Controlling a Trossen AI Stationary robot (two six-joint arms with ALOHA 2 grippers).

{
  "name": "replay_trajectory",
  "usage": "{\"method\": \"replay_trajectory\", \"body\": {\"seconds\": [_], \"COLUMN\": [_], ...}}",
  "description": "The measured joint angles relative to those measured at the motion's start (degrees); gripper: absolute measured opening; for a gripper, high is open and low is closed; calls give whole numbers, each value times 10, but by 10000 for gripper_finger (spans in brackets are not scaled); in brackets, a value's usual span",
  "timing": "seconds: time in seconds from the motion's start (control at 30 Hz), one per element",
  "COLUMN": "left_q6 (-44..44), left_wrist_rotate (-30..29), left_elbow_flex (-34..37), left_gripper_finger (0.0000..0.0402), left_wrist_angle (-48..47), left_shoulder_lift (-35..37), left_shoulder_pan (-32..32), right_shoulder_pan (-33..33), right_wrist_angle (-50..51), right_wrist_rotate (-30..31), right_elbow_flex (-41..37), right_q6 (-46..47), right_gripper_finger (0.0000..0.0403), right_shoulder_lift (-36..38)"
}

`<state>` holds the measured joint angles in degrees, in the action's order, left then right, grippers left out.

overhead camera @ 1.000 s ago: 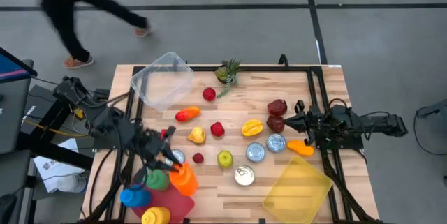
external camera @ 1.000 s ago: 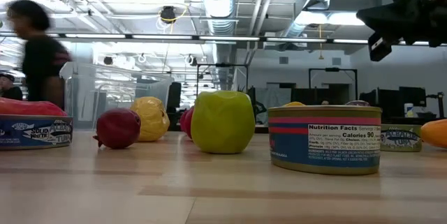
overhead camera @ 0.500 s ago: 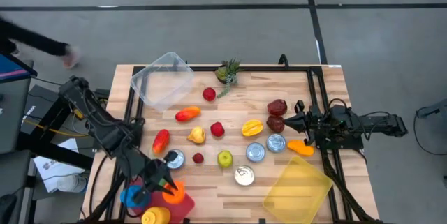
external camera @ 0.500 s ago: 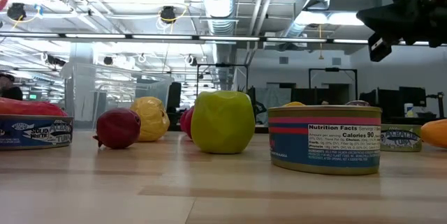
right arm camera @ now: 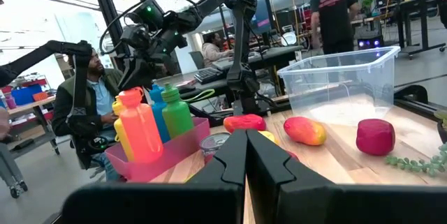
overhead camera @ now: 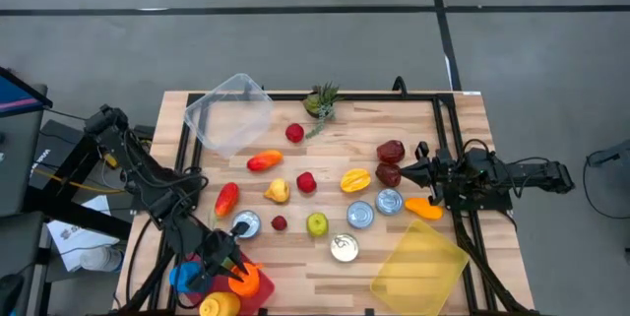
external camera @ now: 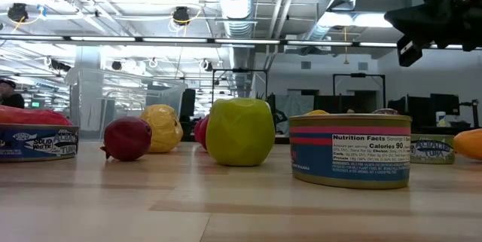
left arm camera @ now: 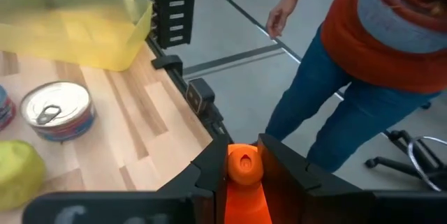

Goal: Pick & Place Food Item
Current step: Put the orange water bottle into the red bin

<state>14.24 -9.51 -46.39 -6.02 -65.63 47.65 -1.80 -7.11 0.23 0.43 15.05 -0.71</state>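
Left gripper (left arm camera: 244, 182) clamped on orange bottle (left arm camera: 244, 175), upright between our fingers, over the pink bin (overhead camera: 258, 291) | bottle's long axis vertical, bin below fingertips | right gripper (overhead camera: 413, 168) idle beside dark-red fruit (overhead camera: 391, 151), fingers together

The wooden table (overhead camera: 463, 139) carries a clear bin (overhead camera: 228, 111), a yellow bin (overhead camera: 418, 264), a pink tray (overhead camera: 261, 291) of bottles, 4 tins, and scattered fruit including a green apple (overhead camera: 316, 224) and a red pepper (overhead camera: 226, 198).
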Motion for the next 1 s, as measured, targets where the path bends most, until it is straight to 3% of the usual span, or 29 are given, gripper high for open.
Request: {"method": "replay_trajectory", "body": {"seconds": [0.27, 1.0], "left_q6": [0, -4], "left_wrist_rotate": [-12, -26], "left_elbow_flex": [41, 41], "left_gripper_finger": [64, 65], "left_wrist_angle": [49, 48], "left_shoulder_lift": [0, -18], "left_shoulder_pan": [5, 27], "right_shoulder_pan": [0, 0], "right_wrist_angle": [0, 0], "right_wrist_rotate": [0, 0], "right_elbow_flex": [0, 0], "right_q6": [0, 0], "right_gripper_finger": [0, 0], "right_shoulder_lift": [0, 0]}}
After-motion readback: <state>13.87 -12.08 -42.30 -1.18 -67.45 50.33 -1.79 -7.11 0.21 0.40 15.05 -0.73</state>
